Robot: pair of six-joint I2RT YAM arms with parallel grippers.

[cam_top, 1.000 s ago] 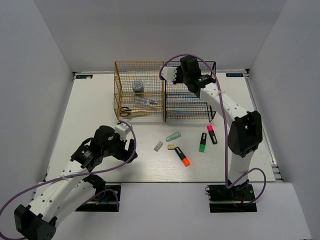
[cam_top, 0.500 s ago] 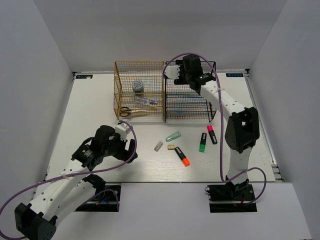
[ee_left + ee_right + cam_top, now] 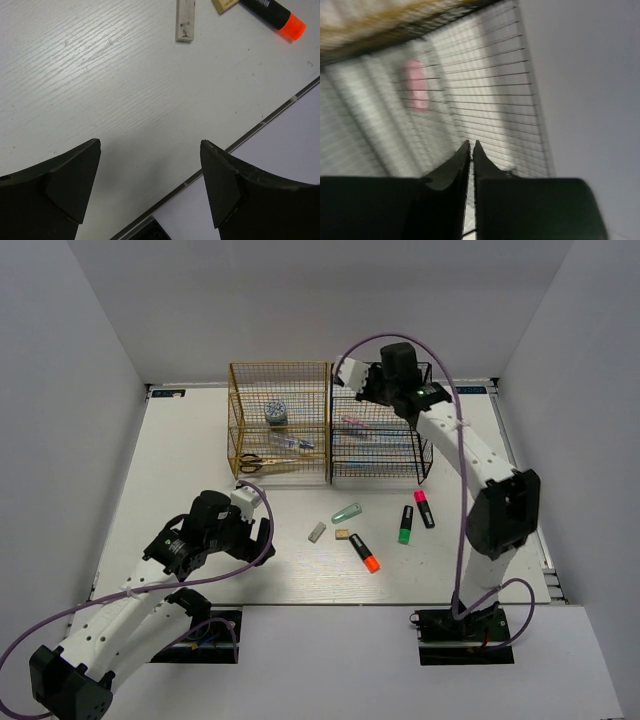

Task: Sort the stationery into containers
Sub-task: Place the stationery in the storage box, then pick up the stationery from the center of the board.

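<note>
left tool (image 3: 150,146): spread, empty, over front-left desk (image 3: 190,455).
gold rack (image 3: 278,366): holds tape roll (image 3: 277,413), tube (image 3: 291,443), scissors (image 3: 254,462).
loose on desk, before the racks: grey eraser (image 3: 317,532), tan eraser (image 3: 342,535), pastel highlighter (image 3: 347,512), orange highlighter (image 3: 365,553), green highlighter (image 3: 405,525), pink highlighter (image 3: 424,509).
black rack (image 3: 375,472): blurred pink item (image 3: 416,84) inside.
right tool (image 3: 471,146): pressed together, empty, above black rack.

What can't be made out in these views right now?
Top view: contents of the black rack too small behind mesh.
Right wrist view: motion blur; pink item in that rack unidentifiable.
Left wrist view: orange highlighter, grey eraser and tan eraser are cut off by the top edge.
</note>
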